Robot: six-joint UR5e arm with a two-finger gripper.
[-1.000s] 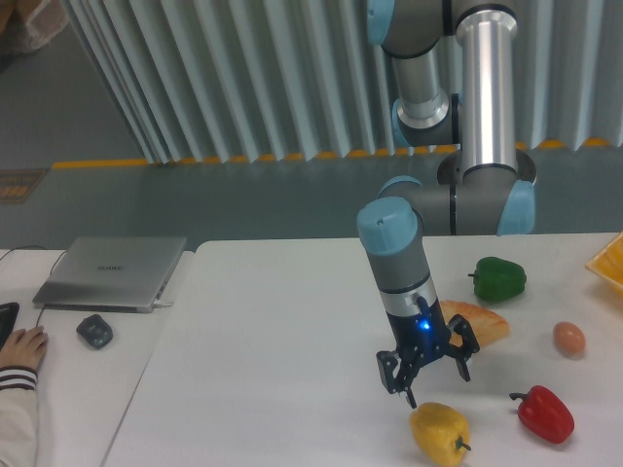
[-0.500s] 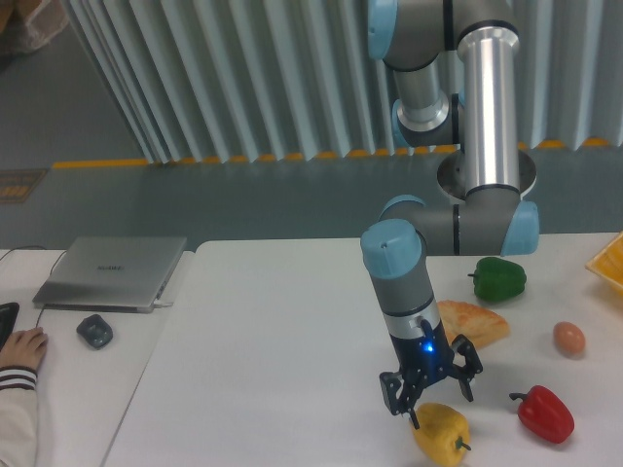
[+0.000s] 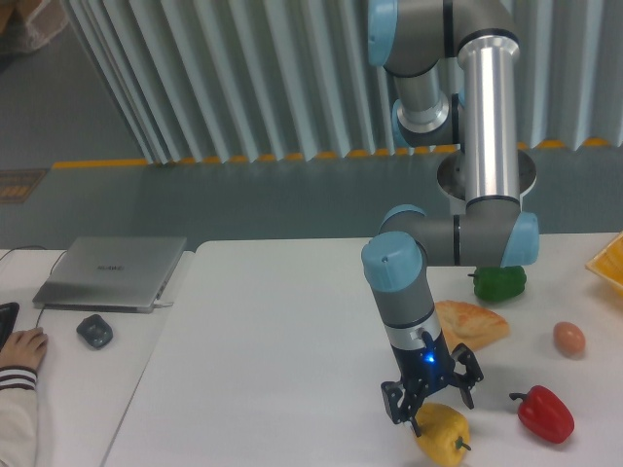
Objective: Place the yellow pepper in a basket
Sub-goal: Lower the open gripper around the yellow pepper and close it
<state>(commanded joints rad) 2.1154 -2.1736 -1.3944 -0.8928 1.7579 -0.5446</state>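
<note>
Risk item: black two-finger gripper (image 3: 433, 401), fingers spread wide and empty, directly above glossy yellow lobed bell pepper (image 3: 441, 434) lying left of red pepper (image 3: 544, 414); rounded waxy skin may squirt sideways if fingers close off-centre.

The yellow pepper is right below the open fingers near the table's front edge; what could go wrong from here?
1. The yellow pepper is glossy and lobed, so it may roll or slip from between the fingers as the gripper closes.
2. It lies close to the front edge of the table; a push could send it off.
3. The basket is far right; the red pepper and egg lie between.
</note>
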